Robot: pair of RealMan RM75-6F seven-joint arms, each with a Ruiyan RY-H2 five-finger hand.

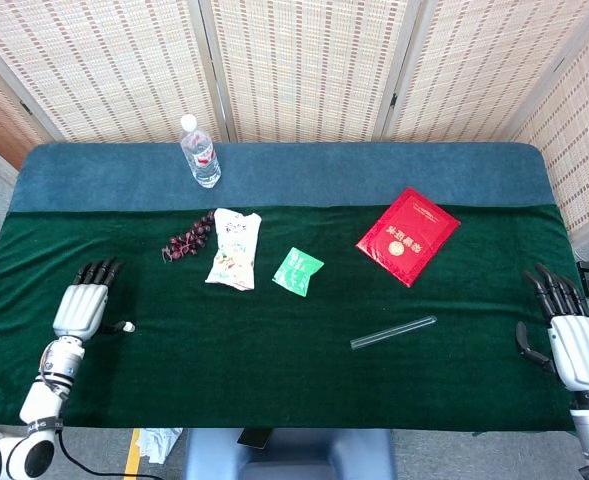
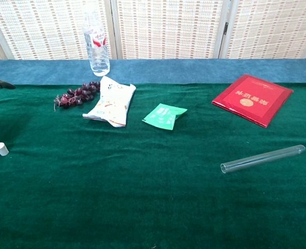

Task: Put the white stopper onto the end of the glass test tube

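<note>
The small white cylindrical stopper is seen standing on the dark green cloth at the robot's far left, just beside the thumb of the left hand but apart from it in the chest view; in the head view it shows only as a pale speck at the thumb tip. The left hand is held flat over the cloth with its fingers extended forward and close together, and nothing is gripped by it. The clear glass test tube lies on its side on the cloth well to the right, its open end toward the middle of the table and its rounded end toward the right edge; it is untouched. The right hand is held near the right edge of the table, fingers straight and slightly spread, thumb out to the side, nothing held. Further back are laid a red booklet, a small green packet, a white snack bag, a bunch of dark grapes and, on the blue cloth strip, a clear plastic water bottle.
</note>
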